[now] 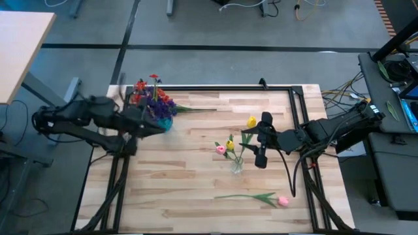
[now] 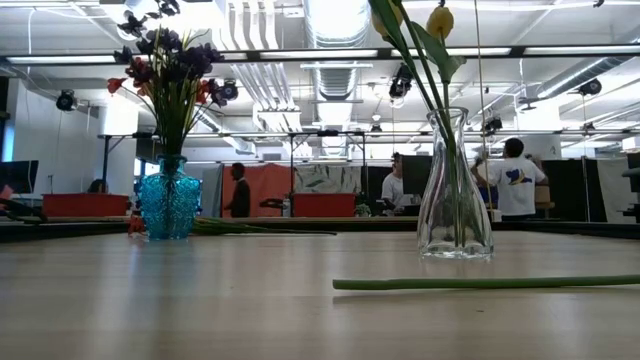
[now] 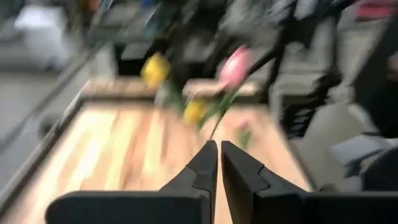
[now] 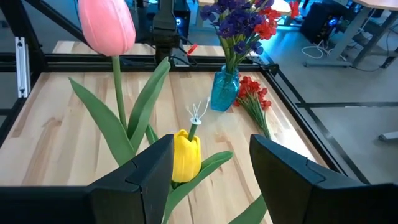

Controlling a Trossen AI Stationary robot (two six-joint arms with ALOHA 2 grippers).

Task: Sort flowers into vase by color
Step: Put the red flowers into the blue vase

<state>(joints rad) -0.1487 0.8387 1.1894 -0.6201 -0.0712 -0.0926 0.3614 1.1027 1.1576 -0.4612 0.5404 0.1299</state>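
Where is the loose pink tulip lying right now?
In the high view the pink tulip lies flat on the table's near right part, below the clear vase, apart from it.

High view: overhead, straight down on table (image 1: 196, 170). Low view: tabletop level, close to clear vase (image 2: 455, 195). Wrist views: face across the table; all but the left wrist view share the blue vase (image 4: 224, 90)

Honestly couldn't read any text, labels, brands, numbers or signs anywhere; whatever was out in the room was too small.
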